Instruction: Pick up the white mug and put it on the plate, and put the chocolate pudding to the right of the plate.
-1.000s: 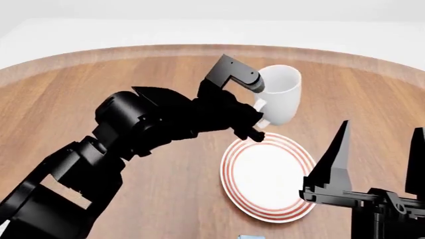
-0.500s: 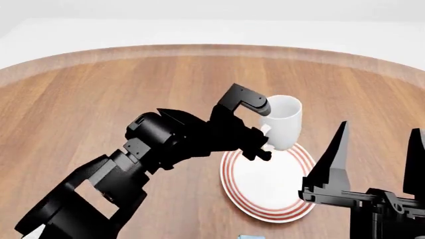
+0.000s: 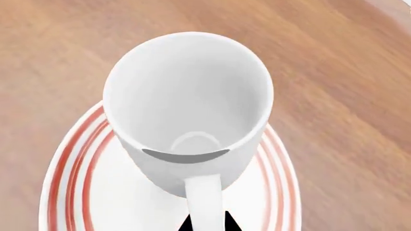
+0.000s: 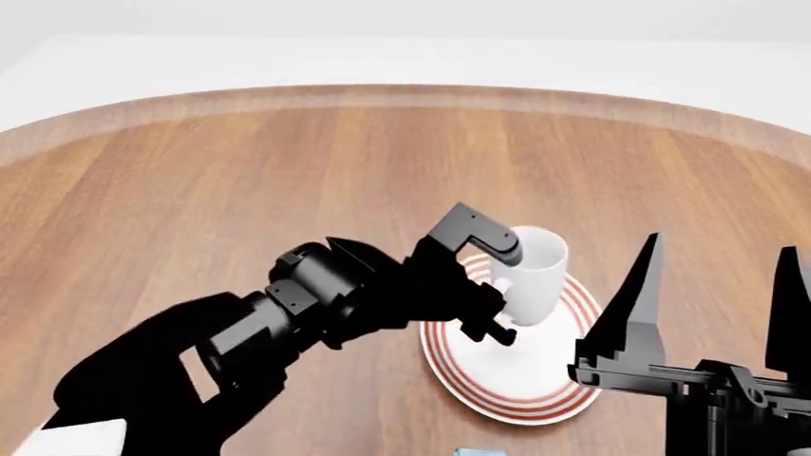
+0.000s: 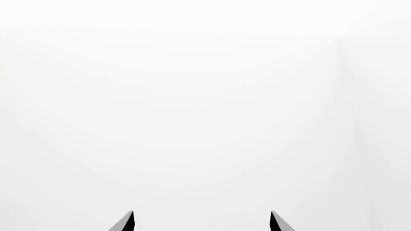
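On the round wooden worktop [image 4: 254,171], the left hand [image 4: 488,299] grips the glossy white ceramic mug [image 4: 530,275] by its handle, upright over the red-ringed white plate [image 4: 507,380], while the right hand [image 4: 709,285] stands open beside that plate.

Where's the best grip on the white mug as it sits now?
By the loop handle, as the left pincer has it: the white mug stands upright over the plate, handle facing that arm, so a sideways approach fits.
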Controlling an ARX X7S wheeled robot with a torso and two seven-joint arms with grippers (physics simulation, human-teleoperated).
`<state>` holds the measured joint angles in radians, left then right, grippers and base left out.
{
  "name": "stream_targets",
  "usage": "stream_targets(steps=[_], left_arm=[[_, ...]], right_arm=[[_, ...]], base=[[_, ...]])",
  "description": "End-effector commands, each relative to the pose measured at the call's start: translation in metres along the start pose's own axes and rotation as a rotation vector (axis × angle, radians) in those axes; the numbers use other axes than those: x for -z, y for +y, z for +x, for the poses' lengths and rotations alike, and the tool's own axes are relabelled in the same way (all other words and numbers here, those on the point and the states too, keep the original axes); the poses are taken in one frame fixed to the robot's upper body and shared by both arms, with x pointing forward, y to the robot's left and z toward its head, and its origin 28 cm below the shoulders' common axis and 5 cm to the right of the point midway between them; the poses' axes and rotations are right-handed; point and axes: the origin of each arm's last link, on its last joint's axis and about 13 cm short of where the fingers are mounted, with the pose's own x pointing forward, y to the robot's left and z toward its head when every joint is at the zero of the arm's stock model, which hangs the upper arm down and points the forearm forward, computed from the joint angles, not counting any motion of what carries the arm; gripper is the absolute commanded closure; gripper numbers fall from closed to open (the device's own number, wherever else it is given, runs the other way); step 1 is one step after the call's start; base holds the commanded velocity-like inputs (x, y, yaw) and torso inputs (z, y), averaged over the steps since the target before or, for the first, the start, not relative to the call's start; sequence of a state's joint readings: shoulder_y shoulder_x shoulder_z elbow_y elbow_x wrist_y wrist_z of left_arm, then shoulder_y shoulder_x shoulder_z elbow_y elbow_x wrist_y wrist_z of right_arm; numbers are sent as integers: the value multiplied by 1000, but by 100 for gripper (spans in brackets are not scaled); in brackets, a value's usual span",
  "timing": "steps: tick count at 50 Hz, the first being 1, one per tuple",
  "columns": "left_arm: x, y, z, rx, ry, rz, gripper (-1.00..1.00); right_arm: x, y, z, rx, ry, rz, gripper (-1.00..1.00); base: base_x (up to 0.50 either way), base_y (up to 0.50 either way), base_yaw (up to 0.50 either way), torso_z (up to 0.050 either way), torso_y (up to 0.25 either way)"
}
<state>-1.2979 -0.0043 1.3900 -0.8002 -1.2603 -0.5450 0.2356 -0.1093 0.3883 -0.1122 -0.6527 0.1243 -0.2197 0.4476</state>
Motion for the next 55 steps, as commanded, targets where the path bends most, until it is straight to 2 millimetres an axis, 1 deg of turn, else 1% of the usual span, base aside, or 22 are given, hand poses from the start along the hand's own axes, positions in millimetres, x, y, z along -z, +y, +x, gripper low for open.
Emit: stream_targets(steps=[1, 6, 13, 24, 27, 33, 38, 41, 42, 55], left_arm=[[3, 7, 0, -62, 13, 5, 100], [4, 11, -1, -95, 23, 12, 100], [12, 12, 1, -126, 44, 36, 100], [16, 10, 3, -133, 61, 51, 100], [15, 6, 5, -99, 48, 42, 100], [15, 5, 5, -106, 47, 46, 100], [20, 5, 6, -116, 57, 34, 100], [24, 6, 8, -131, 67, 59, 100], [25, 6, 8, -142, 69, 67, -100], [33, 6, 11, -166, 89, 89, -100]], right_arm=[[0, 0, 0, -2, 2, 1, -100], [0, 1, 0, -4, 3, 2, -100], [0, 1, 0, -4, 5, 2, -100], [1, 1, -1, -5, 7, 4, -100], [1, 1, -1, -5, 8, 5, -100], [2, 1, -1, -7, 8, 7, -100], [2, 1, -1, -7, 8, 6, -100], [2, 1, -1, -7, 9, 5, -100], [3, 1, -1, -8, 9, 5, -100], [3, 2, -2, -10, 11, 4, -100]], base=[[0, 0, 0, 0, 0], [0, 0, 0, 0, 0], [0, 0, 0, 0, 0], [0, 0, 0, 0, 0], [0, 0, 0, 0, 0], [0, 0, 0, 0, 0], [0, 0, 0, 0, 0], [0, 0, 0, 0, 0], [0, 0, 0, 0, 0], [0, 0, 0, 0, 0]])
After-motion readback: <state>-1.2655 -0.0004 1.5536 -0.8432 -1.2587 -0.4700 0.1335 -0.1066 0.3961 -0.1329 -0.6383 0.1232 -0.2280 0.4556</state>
